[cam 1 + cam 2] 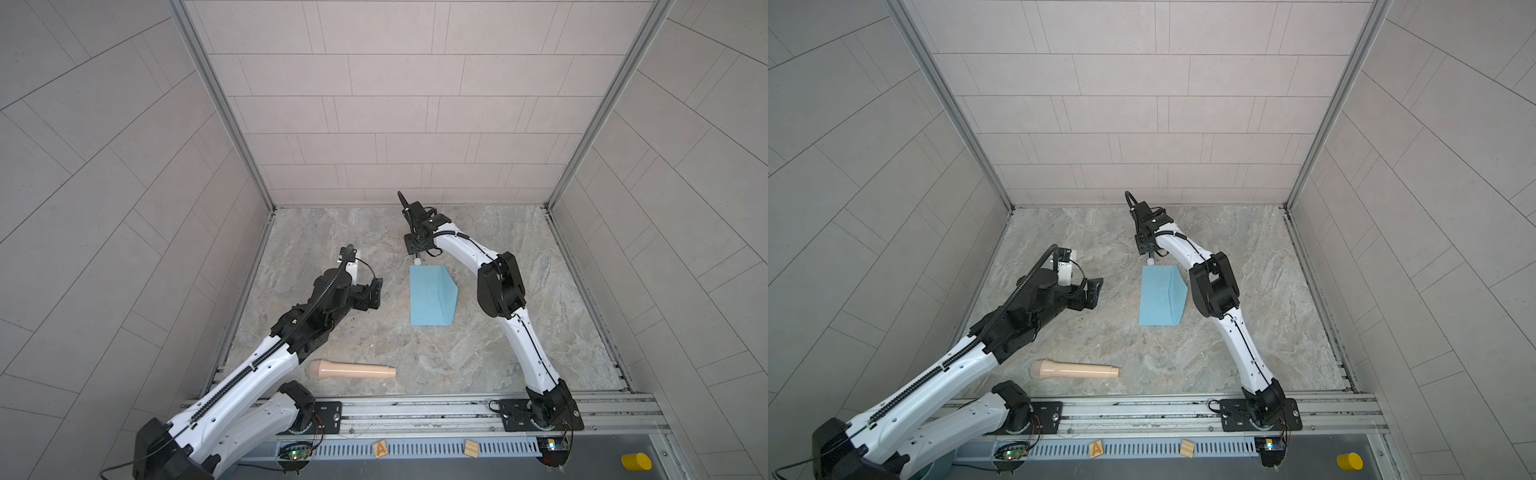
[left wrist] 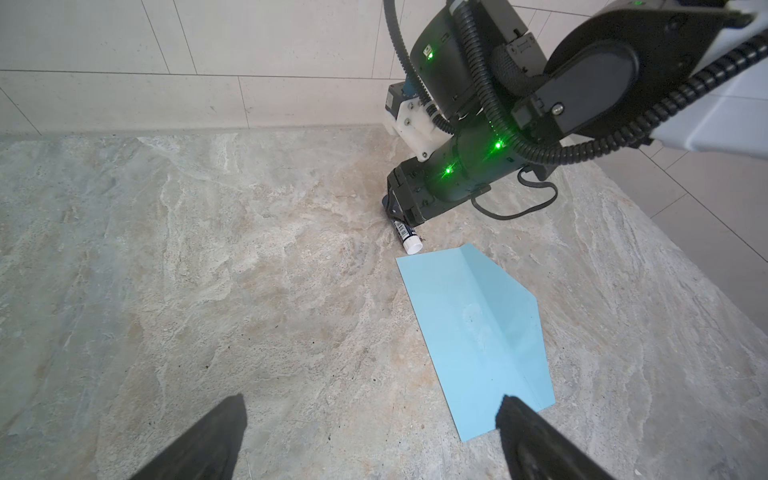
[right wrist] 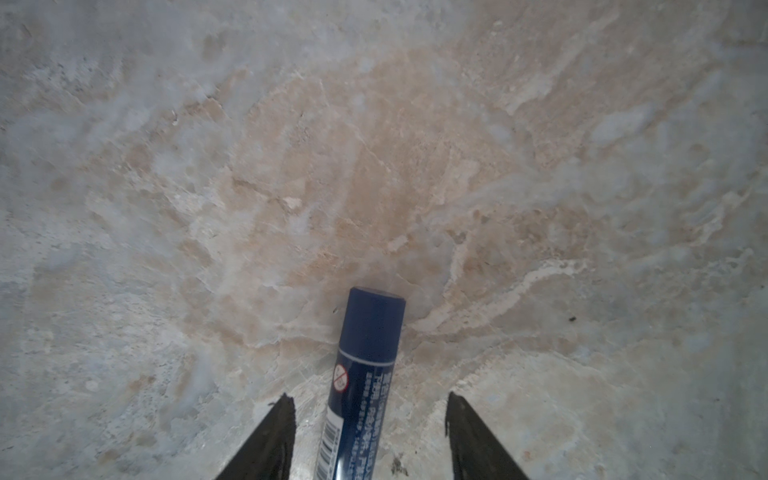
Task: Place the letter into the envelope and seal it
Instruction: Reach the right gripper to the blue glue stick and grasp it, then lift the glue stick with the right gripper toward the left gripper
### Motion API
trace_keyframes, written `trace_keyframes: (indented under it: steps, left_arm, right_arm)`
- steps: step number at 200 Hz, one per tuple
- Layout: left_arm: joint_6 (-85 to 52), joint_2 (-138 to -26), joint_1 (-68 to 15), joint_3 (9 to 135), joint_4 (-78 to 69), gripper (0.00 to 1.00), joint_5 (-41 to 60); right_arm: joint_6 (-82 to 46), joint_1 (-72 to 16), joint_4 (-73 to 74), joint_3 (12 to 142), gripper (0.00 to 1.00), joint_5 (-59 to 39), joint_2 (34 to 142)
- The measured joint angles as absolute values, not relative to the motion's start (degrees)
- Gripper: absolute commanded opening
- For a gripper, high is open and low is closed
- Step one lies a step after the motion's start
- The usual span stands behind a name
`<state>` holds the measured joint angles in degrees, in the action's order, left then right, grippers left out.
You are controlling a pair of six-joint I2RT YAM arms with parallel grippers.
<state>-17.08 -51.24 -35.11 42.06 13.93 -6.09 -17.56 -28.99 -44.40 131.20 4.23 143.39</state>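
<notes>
The envelope (image 1: 430, 297) is seen lying flat near the middle of the bench (image 1: 324, 232), long side running front to back, with its flap opened out toward the right arm's side. Just beyond its far end a glue stick (image 1: 417, 261) is laid on the stone, white end toward the envelope and just beside it.

The right pincer (image 3: 370, 397) is brought low over that stick. In the right wrist view the blue barrel is straddled by the two fingers, with a gap on either side, so nothing is gripped and the jaws are about half spread.

The left pincer (image 2: 372, 397) is held wide with nothing between its fingers, and is kept to the left of the envelope in both top views.

A beige rod (image 1: 351, 369) is seen lying near the bench's front edge, well apart from everything else.
</notes>
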Motion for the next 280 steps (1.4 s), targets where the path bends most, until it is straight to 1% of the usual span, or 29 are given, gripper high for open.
trace_keyframes:
  steps: [33,71,107,121,173,244,261,280]
  left_arm:
    - [-17.1,-51.1,-35.1,42.0,14.0,1.00,-6.1]
    - [-17.1,-51.1,-35.1,41.7,14.0,1.00,-6.1]
    - [-17.1,-51.1,-35.1,41.6,14.0,1.00,-6.1]
    - [-17.1,-51.1,-35.1,41.6,14.0,1.00,-6.1]
    - [-17.1,-51.1,-35.1,41.6,14.0,1.00,-6.1]
    - [-17.1,-50.7,-35.1,41.4,14.0,1.00,-5.6]
    - [-17.1,-50.2,-35.1,41.2,13.7,1.00,-5.1]
    - [-17.1,-49.4,-35.1,40.9,12.9,1.00,-3.9]
  right_arm:
    - [-18.0,-29.0,-45.3,134.0,0.47,4.9,145.8]
    - [-18.6,-29.0,-46.0,136.8,0.41,5.0,148.0]
    - [-19.4,-29.0,-46.7,137.3,0.33,5.0,149.1]
    - [-19.6,-29.0,-46.8,137.4,0.28,5.0,149.4]
    - [-20.1,-29.0,-46.9,137.5,0.15,5.1,149.4]
    - [-20.8,-28.9,-46.5,137.5,0.10,2.7,148.5]
    - [-21.4,-28.9,-46.4,137.2,0.08,1.6,146.2]
    - [-22.2,-28.8,-45.1,135.2,0.07,-0.2,140.7]
